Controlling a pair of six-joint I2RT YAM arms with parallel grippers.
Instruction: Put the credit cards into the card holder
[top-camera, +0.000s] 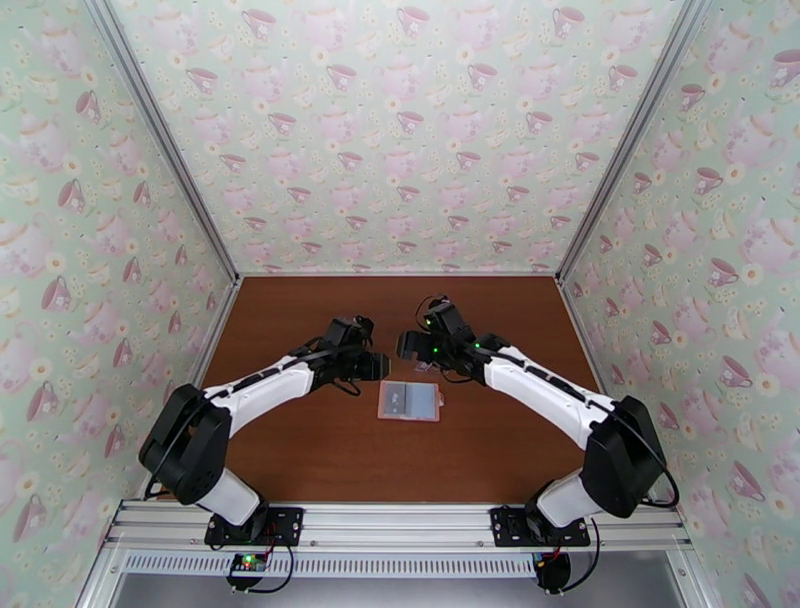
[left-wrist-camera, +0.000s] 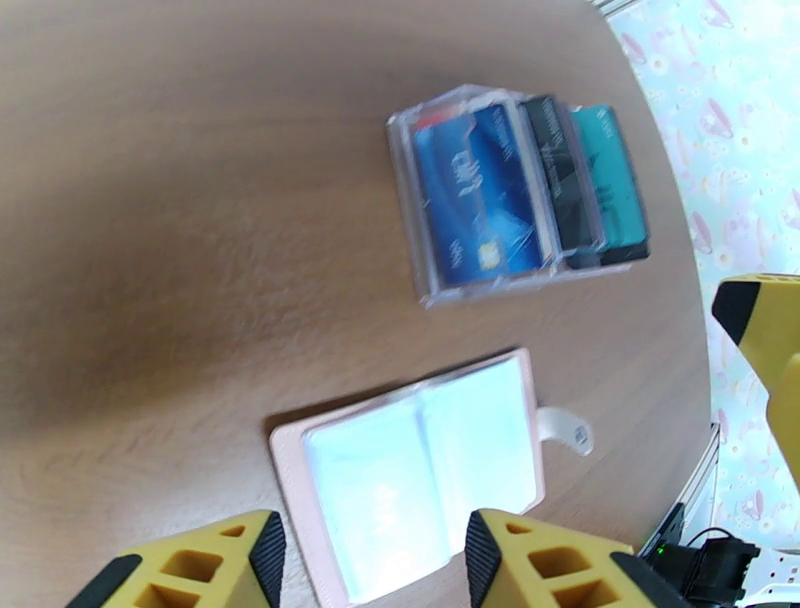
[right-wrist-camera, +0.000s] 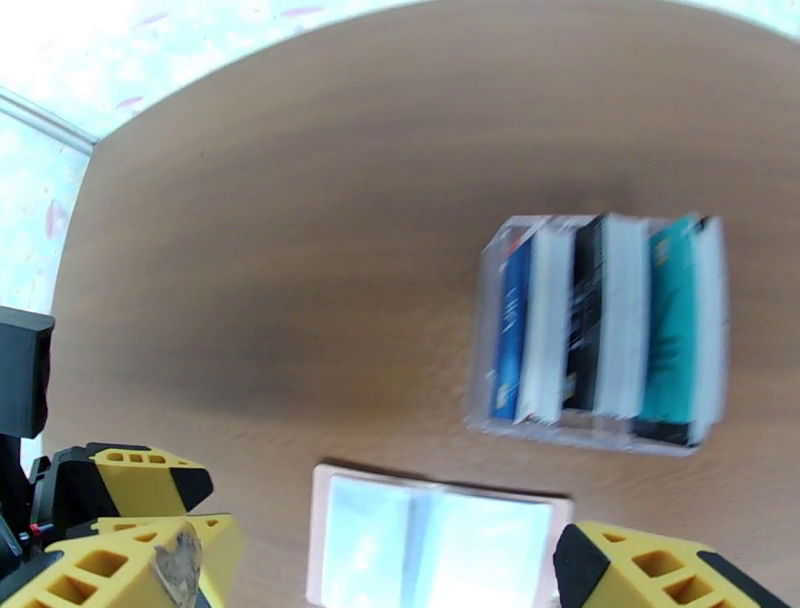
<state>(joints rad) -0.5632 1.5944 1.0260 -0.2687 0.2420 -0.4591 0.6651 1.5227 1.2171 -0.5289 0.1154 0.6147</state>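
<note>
The card holder (left-wrist-camera: 420, 480), a pink wallet, lies open on the brown table with its pale inner pockets up and its snap tab out to one side; it also appears in the top view (top-camera: 409, 401) and the right wrist view (right-wrist-camera: 430, 550). The credit cards (left-wrist-camera: 520, 195), blue, black and teal, stand in a clear plastic rack just beyond it (right-wrist-camera: 600, 335). My left gripper (left-wrist-camera: 375, 565) hovers open over the wallet's near edge, nothing between its fingers. My right gripper (right-wrist-camera: 390, 580) is open wide above the wallet and holds nothing. Both grippers meet over the table's middle (top-camera: 375, 365) (top-camera: 412, 345).
The clear rack (left-wrist-camera: 430, 230) stands close behind the wallet. A yellow finger of the right gripper (left-wrist-camera: 770, 350) shows at the right edge of the left wrist view. Teacup-patterned walls (top-camera: 400, 130) enclose the table on three sides. Bare wood lies left of the wallet (left-wrist-camera: 150, 250).
</note>
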